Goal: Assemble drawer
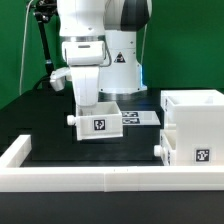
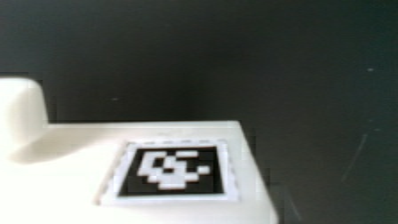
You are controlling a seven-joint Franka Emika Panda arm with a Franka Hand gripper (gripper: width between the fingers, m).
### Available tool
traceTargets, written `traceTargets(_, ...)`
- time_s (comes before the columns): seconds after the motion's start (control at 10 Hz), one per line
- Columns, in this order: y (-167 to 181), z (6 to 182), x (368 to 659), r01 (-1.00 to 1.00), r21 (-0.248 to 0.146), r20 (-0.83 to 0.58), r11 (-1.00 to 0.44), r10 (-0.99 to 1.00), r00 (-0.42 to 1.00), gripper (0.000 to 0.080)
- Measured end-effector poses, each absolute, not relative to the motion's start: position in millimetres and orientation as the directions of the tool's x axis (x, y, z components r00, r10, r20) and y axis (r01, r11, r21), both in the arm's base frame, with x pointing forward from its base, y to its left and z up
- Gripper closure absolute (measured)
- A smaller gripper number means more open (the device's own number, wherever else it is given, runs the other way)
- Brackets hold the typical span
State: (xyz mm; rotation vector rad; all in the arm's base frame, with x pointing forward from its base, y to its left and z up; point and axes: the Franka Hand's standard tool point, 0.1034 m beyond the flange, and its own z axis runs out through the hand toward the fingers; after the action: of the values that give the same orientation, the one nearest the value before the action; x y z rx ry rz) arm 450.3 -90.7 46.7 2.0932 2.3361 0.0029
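Note:
A small white drawer tray (image 1: 96, 119) with a black-and-white tag on its front and a knob on its side is at the middle of the table. My gripper (image 1: 86, 98) comes straight down onto its left wall and holds it; the fingertips are hidden by the tray. In the wrist view the tray's tagged face (image 2: 173, 170) fills the lower part, very close, with the white knob (image 2: 18, 118) beside it. The large white hollow shell (image 1: 196, 122) stands at the exterior view's right, with a small knobbed part (image 1: 161, 150) at its lower front corner.
The long low white border wall (image 1: 90, 177) runs along the front and turns back at the exterior view's left. The marker board (image 1: 141, 118) lies flat between the tray and the shell. The arm's white base stands behind the tray.

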Motion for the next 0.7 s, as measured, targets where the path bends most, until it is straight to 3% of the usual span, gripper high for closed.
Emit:
traceTargets(0.2,-80.1,55.4,486.4,0.987,0.016,-0.019,0.162,0.987,-0.162,0.0755)
traceTargets(0.7,-81.9,51.9,482.6,0.988,0.010,-0.017,0.155,0.988,-0.155,0.0755)
